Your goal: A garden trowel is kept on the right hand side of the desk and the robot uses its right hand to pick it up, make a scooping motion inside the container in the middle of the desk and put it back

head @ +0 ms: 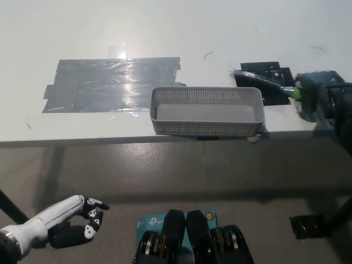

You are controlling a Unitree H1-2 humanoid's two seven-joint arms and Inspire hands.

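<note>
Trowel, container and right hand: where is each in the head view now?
trowel (263,80), head view, on its blurred blade.
container (206,128), head view, on its front wall.
right hand (318,100), head view, on the blurred hand's middle.

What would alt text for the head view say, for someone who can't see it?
The robot's black right hand, blurred, grips a green-handled garden trowel at the right side of the white desk, beside a grey mesh container in the middle. The white left hand rests at lower left, below the desk.
</note>
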